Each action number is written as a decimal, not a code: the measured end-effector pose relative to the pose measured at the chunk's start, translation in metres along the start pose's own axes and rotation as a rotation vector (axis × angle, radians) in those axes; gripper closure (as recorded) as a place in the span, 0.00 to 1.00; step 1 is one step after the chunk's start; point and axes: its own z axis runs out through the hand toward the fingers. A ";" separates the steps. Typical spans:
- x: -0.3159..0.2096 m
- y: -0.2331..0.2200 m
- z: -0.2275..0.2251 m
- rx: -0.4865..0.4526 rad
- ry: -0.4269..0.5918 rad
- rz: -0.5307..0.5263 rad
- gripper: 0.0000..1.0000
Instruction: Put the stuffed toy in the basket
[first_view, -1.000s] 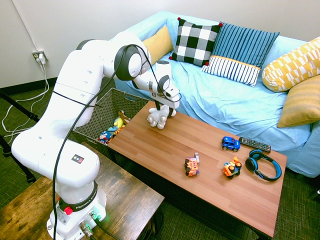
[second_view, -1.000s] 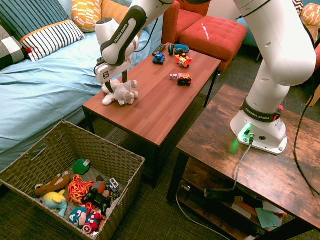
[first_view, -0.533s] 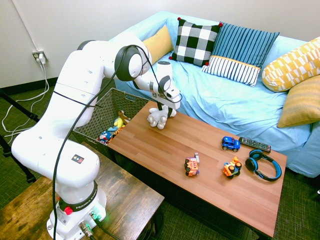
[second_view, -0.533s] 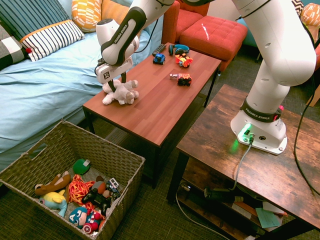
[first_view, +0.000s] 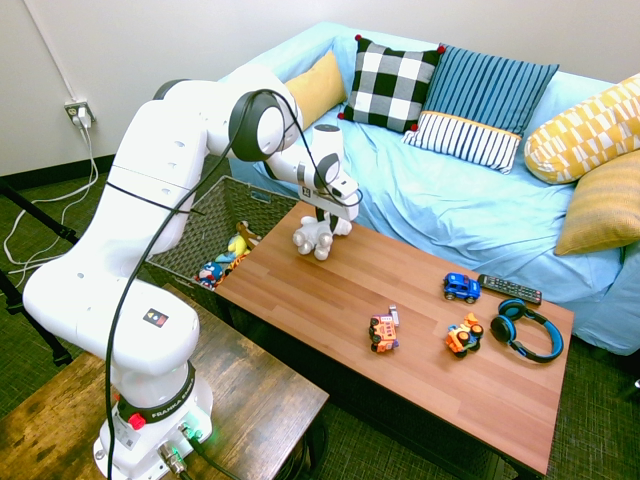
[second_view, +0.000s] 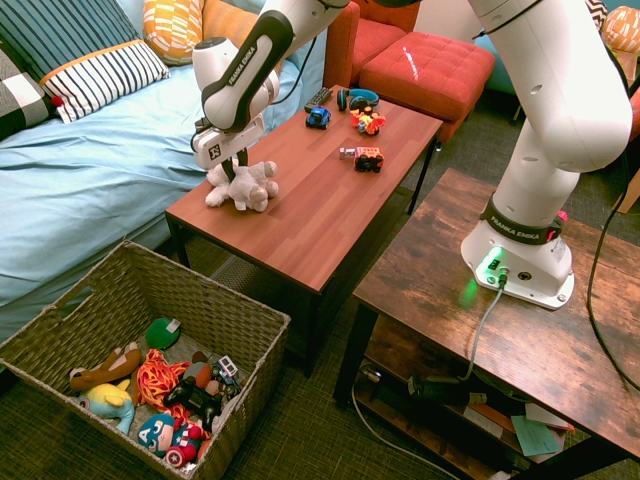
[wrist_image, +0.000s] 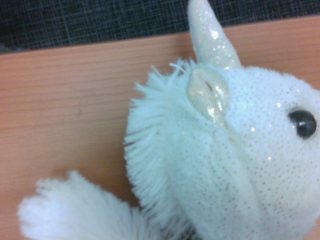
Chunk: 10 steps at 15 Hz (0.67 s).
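The stuffed toy (first_view: 313, 238), a small white fluffy animal with a sparkly horn, sits on the left end of the wooden coffee table (first_view: 330, 295). My gripper (first_view: 322, 220) comes down on it from above, fingers pinched into its back (second_view: 233, 166). In the wrist view the stuffed toy (wrist_image: 225, 165) fills most of the picture against the wood. The basket (second_view: 210, 285), large and woven, stands on the floor beyond that end of the table, with several toys lying in it. The same basket (first_view: 222, 205) shows behind the arm in the first exterior view.
Toy vehicles (first_view: 383, 332) (first_view: 463, 335) (first_view: 461, 288), blue headphones (first_view: 525, 330) and a remote (first_view: 509, 289) lie at the table's far end. A light blue sofa (first_view: 450, 200) with cushions runs along one long side. A red ottoman (second_view: 425, 70) stands past the table.
The fingers have closed in on the stuffed toy's back from wide open. The toy lies almost as before; the arm has hardly shifted.
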 end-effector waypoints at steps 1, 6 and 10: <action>-0.007 -0.002 -0.013 0.013 0.002 -0.017 1.00; -0.085 -0.038 -0.063 0.056 0.018 -0.142 1.00; -0.176 -0.085 -0.058 0.044 0.020 -0.258 1.00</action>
